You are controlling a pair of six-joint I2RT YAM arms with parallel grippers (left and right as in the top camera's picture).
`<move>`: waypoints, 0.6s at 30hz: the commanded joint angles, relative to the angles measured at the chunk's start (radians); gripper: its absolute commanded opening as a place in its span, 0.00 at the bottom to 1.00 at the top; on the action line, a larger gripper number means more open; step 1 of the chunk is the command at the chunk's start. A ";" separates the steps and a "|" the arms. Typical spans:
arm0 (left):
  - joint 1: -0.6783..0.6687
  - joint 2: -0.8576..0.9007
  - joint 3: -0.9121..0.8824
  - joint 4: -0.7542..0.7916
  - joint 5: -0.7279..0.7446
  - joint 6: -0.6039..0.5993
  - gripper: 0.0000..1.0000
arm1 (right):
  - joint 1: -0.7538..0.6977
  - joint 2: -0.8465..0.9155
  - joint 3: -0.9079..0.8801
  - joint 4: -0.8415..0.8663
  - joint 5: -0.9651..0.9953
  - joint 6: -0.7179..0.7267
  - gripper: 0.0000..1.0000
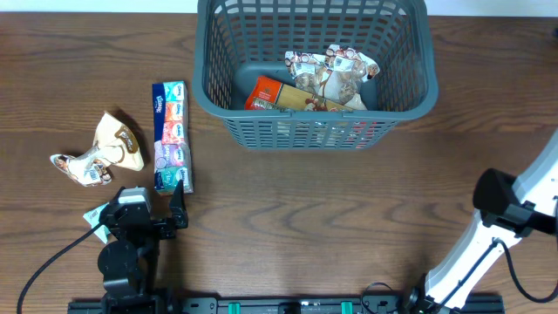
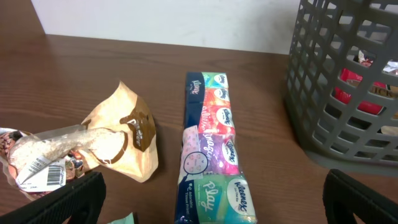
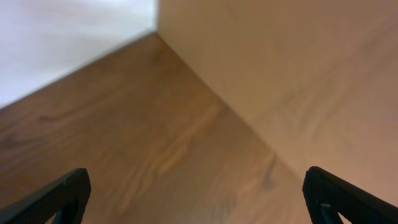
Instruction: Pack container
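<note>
The dark grey lattice basket (image 1: 218, 92) stands at the back centre and holds an orange box (image 1: 272, 94) and brown-and-white snack packets (image 1: 336, 68); it also shows in the left wrist view (image 2: 336, 93). A long Kleenex tissue multipack (image 1: 171, 135) lies left of it, also in the left wrist view (image 2: 211, 149). A tan packet (image 1: 120, 139) and a clear snack packet (image 1: 83, 167) lie further left. My left gripper (image 2: 214, 202) is open and empty, just before the multipack's near end. My right gripper (image 3: 199, 196) is open and empty over bare table at the far right.
A small pale green packet (image 1: 94, 215) lies beside the left arm. The right arm (image 1: 506, 209) stands at the front right edge. In the right wrist view, the table edge (image 3: 211, 93) runs diagonally.
</note>
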 commanded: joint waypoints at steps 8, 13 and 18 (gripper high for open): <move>0.005 -0.006 -0.025 -0.003 0.010 -0.002 0.99 | -0.088 -0.010 -0.237 -0.019 -0.100 0.190 0.99; 0.005 -0.006 -0.025 -0.003 0.010 -0.001 0.99 | -0.087 -0.010 -0.346 0.016 -0.103 0.190 0.99; 0.005 -0.006 -0.025 -0.003 0.010 -0.002 0.99 | -0.087 -0.010 -0.415 0.016 -0.103 0.190 0.99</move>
